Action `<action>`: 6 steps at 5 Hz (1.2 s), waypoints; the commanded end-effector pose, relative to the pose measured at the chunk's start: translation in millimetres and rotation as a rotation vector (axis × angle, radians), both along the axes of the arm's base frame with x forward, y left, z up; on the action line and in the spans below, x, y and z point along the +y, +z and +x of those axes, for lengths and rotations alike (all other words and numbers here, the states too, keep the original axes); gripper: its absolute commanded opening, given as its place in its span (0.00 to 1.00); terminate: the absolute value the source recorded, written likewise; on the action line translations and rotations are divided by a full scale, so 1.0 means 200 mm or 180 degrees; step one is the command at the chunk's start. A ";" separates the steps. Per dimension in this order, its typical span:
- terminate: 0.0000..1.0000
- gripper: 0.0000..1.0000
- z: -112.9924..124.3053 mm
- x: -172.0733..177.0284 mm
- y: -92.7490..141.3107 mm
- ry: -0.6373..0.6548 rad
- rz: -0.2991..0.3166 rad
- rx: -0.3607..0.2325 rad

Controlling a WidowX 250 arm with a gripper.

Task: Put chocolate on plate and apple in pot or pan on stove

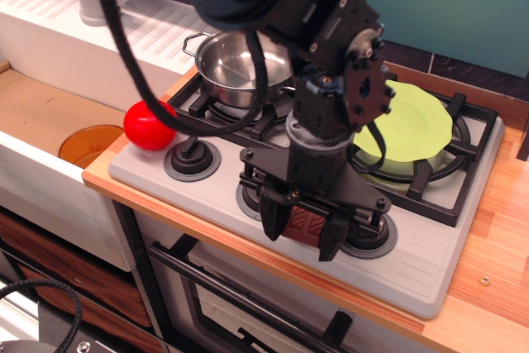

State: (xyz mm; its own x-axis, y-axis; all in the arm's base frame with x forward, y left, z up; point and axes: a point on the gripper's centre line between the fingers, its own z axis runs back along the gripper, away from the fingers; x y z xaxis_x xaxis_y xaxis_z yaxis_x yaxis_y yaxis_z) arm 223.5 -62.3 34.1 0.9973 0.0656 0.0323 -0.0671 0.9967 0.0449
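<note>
Wooden counter surface point(496, 237) carries the light grey toy stove point(421, 266); over its front knobs the black gripper point(299, 233) pinches the flat brown chocolate bar point(304, 226). Behind, the lime-green round plate point(413, 126) and shiny steel pot point(227, 64) sit empty; the glossy red apple point(150, 125) waits at the stove's left edge.

**Layout around the fingers**

Chocolate point(304, 227) sits between the fingers point(273, 217) of the gripper point(299, 231), over the stove point(413, 264) front edge by the knobs. Plate point(413, 126) lies behind and right of the fingers, on a burner grate. Pot point(240, 59) is behind and left, on the far grate. Apple point(150, 125) is well left, at the stove's left edge.
</note>
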 end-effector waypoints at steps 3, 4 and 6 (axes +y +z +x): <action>0.00 0.00 0.11 -0.04 0.25 0.0036 0.0044 -0.0026; 0.00 0.00 0.19 -0.05 0.29 0.0006 0.0080 0.0003; 0.00 0.00 0.33 -0.04 0.31 -0.0061 0.0025 0.0047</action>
State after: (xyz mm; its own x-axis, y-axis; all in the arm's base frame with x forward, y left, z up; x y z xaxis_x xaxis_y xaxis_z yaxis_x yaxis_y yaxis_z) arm 282.3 -69.4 83.1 0.9988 0.0416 -0.0269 -0.0398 0.9971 0.0644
